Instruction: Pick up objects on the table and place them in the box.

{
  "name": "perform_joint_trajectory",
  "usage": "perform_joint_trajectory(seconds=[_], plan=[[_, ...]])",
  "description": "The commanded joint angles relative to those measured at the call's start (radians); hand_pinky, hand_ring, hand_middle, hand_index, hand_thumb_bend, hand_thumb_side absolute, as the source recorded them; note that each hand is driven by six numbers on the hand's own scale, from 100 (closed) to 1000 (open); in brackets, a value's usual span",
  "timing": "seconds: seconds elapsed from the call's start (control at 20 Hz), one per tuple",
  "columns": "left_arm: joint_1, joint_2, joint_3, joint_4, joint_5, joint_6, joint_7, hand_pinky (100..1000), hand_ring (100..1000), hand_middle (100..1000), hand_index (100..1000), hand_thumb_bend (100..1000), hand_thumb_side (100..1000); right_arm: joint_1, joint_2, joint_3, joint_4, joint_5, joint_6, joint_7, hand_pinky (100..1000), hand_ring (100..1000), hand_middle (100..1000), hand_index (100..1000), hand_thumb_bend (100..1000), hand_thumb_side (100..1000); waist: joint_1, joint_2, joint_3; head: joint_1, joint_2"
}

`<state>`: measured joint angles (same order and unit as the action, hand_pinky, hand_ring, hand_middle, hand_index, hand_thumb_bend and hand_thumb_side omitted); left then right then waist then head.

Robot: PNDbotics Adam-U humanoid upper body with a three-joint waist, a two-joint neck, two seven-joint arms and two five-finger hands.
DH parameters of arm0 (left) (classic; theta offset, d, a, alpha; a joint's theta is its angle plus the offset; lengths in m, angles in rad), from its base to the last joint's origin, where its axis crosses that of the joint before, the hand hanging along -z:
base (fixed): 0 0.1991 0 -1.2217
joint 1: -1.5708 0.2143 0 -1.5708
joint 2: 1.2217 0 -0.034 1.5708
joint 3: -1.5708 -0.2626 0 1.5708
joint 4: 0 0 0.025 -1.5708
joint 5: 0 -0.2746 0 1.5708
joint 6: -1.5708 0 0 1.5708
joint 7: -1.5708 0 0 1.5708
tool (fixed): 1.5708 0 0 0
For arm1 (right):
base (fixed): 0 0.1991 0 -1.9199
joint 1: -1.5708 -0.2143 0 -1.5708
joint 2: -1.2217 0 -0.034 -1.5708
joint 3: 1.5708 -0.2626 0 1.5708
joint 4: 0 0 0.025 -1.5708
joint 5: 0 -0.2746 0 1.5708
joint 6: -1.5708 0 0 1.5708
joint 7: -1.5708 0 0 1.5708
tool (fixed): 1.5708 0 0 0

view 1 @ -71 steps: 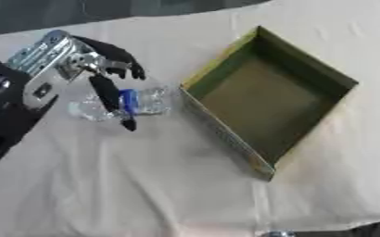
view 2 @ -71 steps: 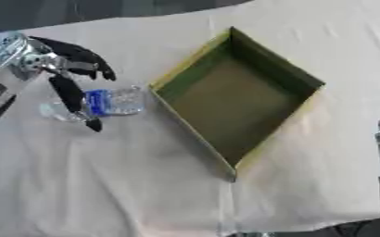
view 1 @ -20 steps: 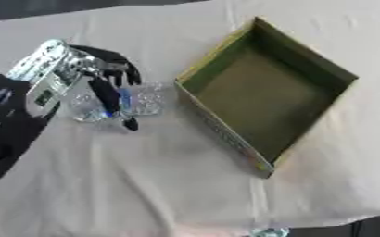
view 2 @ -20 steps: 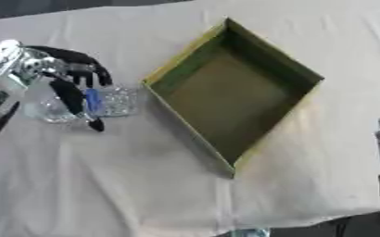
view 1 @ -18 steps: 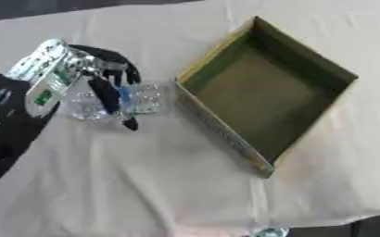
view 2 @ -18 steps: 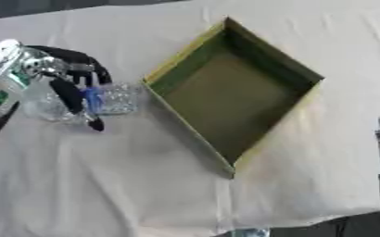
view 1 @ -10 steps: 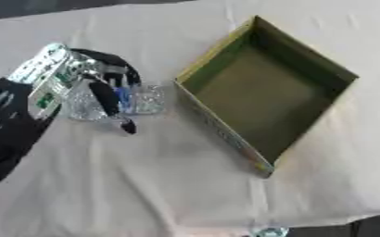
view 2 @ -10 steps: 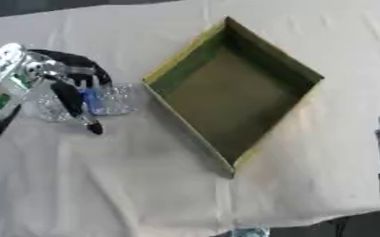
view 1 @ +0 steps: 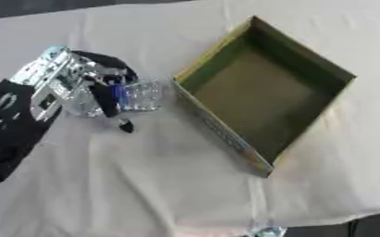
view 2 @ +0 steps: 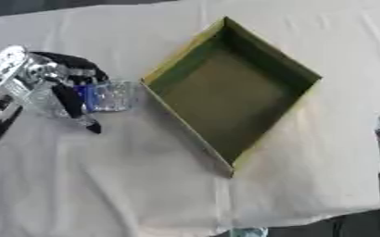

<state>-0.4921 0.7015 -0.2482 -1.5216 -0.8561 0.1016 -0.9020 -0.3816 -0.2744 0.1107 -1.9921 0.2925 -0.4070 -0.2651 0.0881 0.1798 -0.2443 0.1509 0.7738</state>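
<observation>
The left robot hand had closed its curled fingers further round the clear bottle, which lay on the counter just left of the empty box; lifting appeared imminent.

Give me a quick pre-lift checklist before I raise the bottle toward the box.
1. Left hand fingers curled over the clear bottle: ok.
2. Thumb closed under bottle: cannot tell, hidden.
3. Bottle off the table: not ok, it lies on the cloth.
4. Box open and nothing in it: ok.
5. Path from bottle to box unobstructed: ok.
6. Right hand away from the box: ok; it shows at the right edge, clear of the box.
</observation>
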Motion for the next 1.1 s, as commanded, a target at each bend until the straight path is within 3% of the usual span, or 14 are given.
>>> perform_joint_trajectory(seconds=[0.05, 0.1, 0.25, 0.3, 0.35, 0.8, 0.85, 1.1], plan=[[-0.006, 0.012, 0.03, -0.035, -0.05, 0.027, 0.033, 447, 518, 587, 657, 148, 245, -0.013, -0.017, -0.003, -0.008, -0.004, -0.005, 0.001, 677, 750, 748, 842, 100, 1000, -0.008, -0.01, 0.001, 0.009, -0.004], [-0.004, 0.012, 0.031, -0.043, -0.065, 0.036, 0.057, 400, 482, 548, 621, 100, 213, -0.014, -0.017, -0.003, -0.008, -0.004, -0.005, 0.001, 676, 750, 748, 842, 100, 1000, -0.008, -0.009, 0.001, 0.009, -0.004], [-0.001, 0.011, 0.036, -0.058, -0.119, 0.066, 0.158, 162, 315, 388, 480, 100, 100, -0.013, -0.017, -0.004, -0.008, -0.004, -0.005, 0.001, 676, 750, 748, 842, 100, 1000, -0.01, -0.006, 0.001, 0.008, -0.004], [0.001, 0.01, 0.037, -0.059, -0.135, 0.075, 0.191, 148, 305, 378, 472, 100, 100, -0.013, -0.016, -0.004, -0.008, -0.003, -0.005, 0.001, 676, 750, 748, 842, 100, 1000, -0.01, -0.005, 0.0, 0.008, -0.004], [0.001, 0.009, 0.038, -0.06, -0.152, 0.085, 0.223, 100, 235, 311, 416, 100, 100, -0.013, -0.016, -0.004, -0.008, -0.003, -0.005, 0.001, 676, 750, 748, 842, 100, 1000, -0.01, -0.004, 0.0, 0.008, -0.004], [0.008, -0.003, 0.049, -0.05, -0.197, 0.125, 0.352, 100, 142, 212, 323, 153, 100, -0.011, -0.012, -0.009, -0.008, -0.005, -0.003, -0.006, 676, 749, 748, 843, 100, 1000, -0.01, -0.004, -0.004, 0.008, -0.004], [0.007, -0.002, 0.052, -0.053, -0.204, 0.129, 0.363, 100, 107, 166, 281, 186, 100, -0.011, -0.011, -0.01, -0.008, -0.005, -0.002, -0.006, 676, 750, 748, 842, 100, 1000, -0.01, -0.005, -0.004, 0.007, -0.004], [-0.019, 0.031, 0.06, -0.074, -0.226, 0.133, 0.358, 100, 100, 149, 263, 208, 100, -0.006, -0.008, -0.01, -0.008, -0.007, 0.004, -0.005, 675, 749, 748, 843, 100, 1000, -0.007, -0.02, -0.001, 0.006, -0.004]])
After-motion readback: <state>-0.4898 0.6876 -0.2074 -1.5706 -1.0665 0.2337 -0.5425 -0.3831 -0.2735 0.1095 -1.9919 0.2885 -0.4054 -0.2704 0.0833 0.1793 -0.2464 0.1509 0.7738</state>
